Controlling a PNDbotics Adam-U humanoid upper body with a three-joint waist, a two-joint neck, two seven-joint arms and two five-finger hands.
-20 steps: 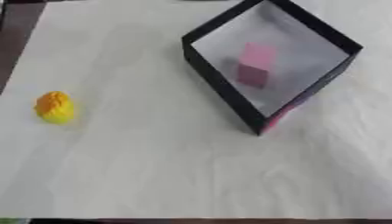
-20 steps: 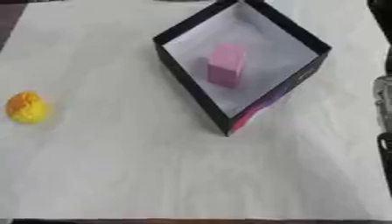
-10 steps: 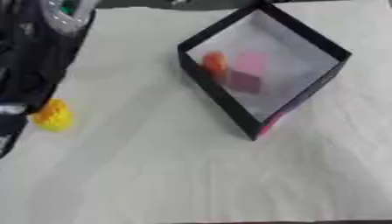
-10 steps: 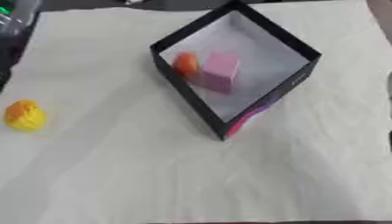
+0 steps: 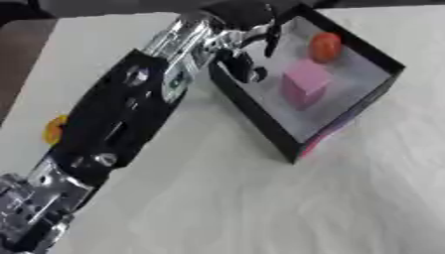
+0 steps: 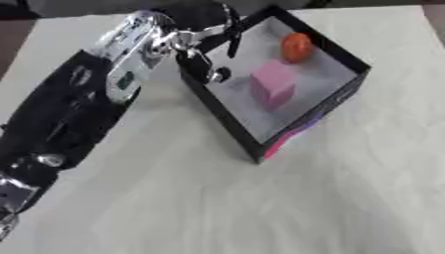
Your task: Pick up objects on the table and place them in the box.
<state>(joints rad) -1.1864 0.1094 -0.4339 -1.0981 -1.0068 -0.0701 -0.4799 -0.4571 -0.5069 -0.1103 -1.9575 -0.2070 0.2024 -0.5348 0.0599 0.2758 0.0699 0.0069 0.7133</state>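
Observation:
A black box (image 5: 252, 118) with a pale floor stands at the upper right. Inside it lie a pink block (image 5: 304, 84) and a round orange thing (image 5: 324, 46) near the far corner. My left arm crosses the view from the lower left, and my left hand (image 5: 250, 24) hangs over the box's left corner. Its fingers (image 5: 272, 40) are relaxed and point down into the box, holding nothing and apart from the orange thing. A yellow thing (image 5: 55, 130) lies on the cloth at the left, half hidden behind my arm. My right hand does not show.
A white cloth (image 5: 260, 208) covers the table. Bare brown table (image 5: 17, 59) shows past the cloth's left edge. The box's near corner carries a pink patch (image 6: 291, 136).
My left arm has come in from the left and now reaches over the box. The orange thing lies deeper in the box, near its far corner. The camera has tilted.

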